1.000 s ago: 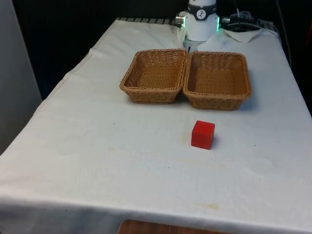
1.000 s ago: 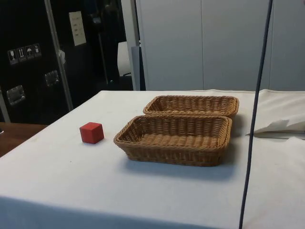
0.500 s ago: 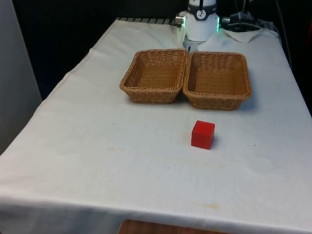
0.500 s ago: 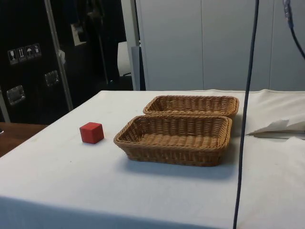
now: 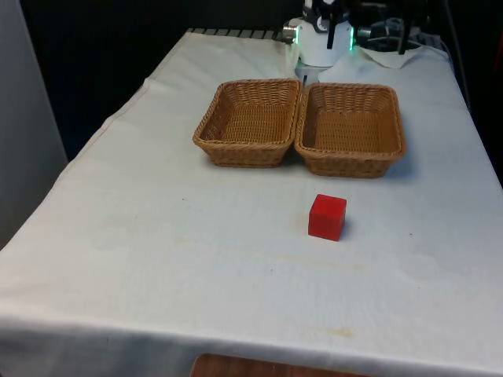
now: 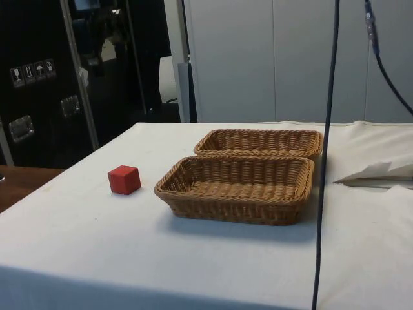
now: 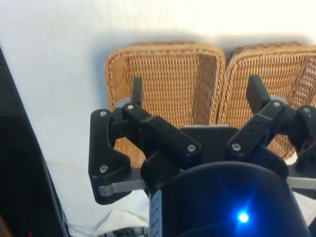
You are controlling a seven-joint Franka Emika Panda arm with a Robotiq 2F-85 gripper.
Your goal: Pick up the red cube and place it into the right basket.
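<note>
The black pincer [image 7: 195,94] hangs above the two wicker baskets with its fingers [image 7: 137,91] spread wide and nothing between them, the weave of the baskets visible through the gap.

Its target, the red cube [image 5: 327,217], sits by itself on the white-clothed desk [image 5: 157,236], well apart from the pincer and a short way in front of the basket on the front view's right [image 5: 349,129]. From the side camera the red cube [image 6: 124,179] stands flat and square just beside the near basket's end [image 6: 236,189].

By its look the cube is a small rigid block, probably light, with flat and fairly smooth faces; it should neither crush nor sag. A grip across two opposite vertical sides, fingers squared to those faces and set low enough to catch their middle, looks the safest hold, since a corner-to-corner pinch could let it twist out.

The second basket [image 5: 249,122] touches the first along one long rim, so the drop needs care about which one receives the cube. Both appear empty. Nothing stands between the cube and the baskets; the raised wicker rim is the one thing to lift over. A crumpled fold of white cloth [image 6: 377,173] lies beyond the baskets, out of the way.
</note>
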